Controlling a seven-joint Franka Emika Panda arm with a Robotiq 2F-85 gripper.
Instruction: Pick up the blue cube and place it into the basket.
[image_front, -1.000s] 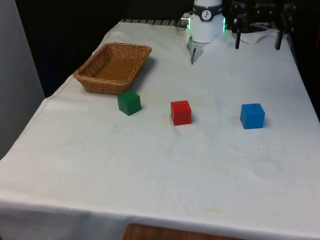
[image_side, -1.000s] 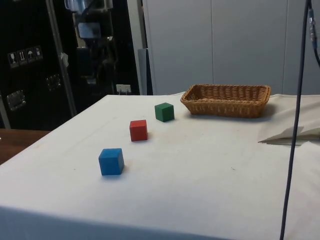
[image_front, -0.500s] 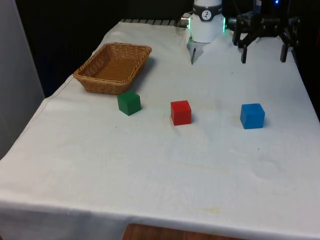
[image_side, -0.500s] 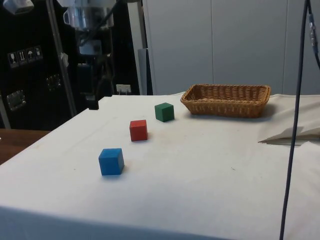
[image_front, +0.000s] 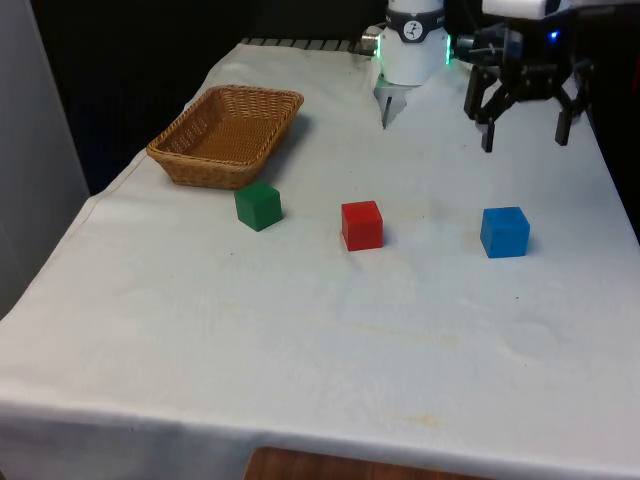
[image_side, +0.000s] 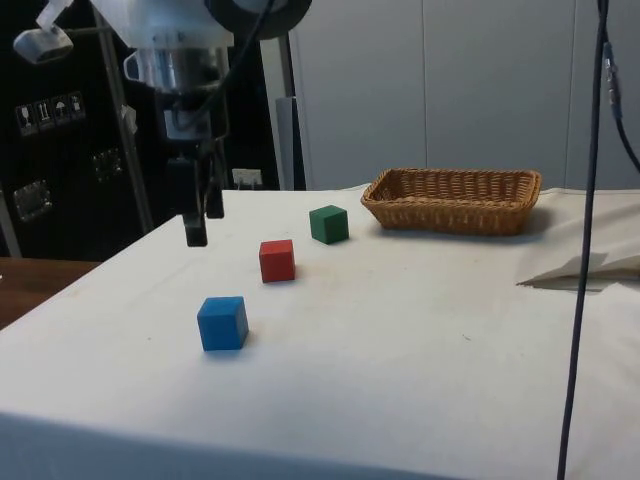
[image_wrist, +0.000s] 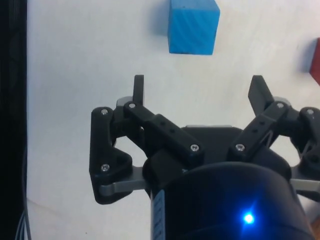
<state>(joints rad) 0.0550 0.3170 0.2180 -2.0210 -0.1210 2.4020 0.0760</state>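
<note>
Blue cube (image_front: 504, 232) flat, no long axis | gripper (image_front: 523, 137) spread wide, empty

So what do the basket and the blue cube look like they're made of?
The basket looks like woven wicker or rattan: tan strands in a visible weave, with a braided rim, matte. The blue cube looks solid, probably painted wood or plastic: flat even colour, crisp edges, little shine. The wrist view hints at faint streaks on one face, which could be wood grain, but that's uncertain.

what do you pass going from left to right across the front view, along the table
Woven wicker basket → green cube → red cube → blue cube, with the open black gripper hanging above the table beyond the blue cube.
</note>
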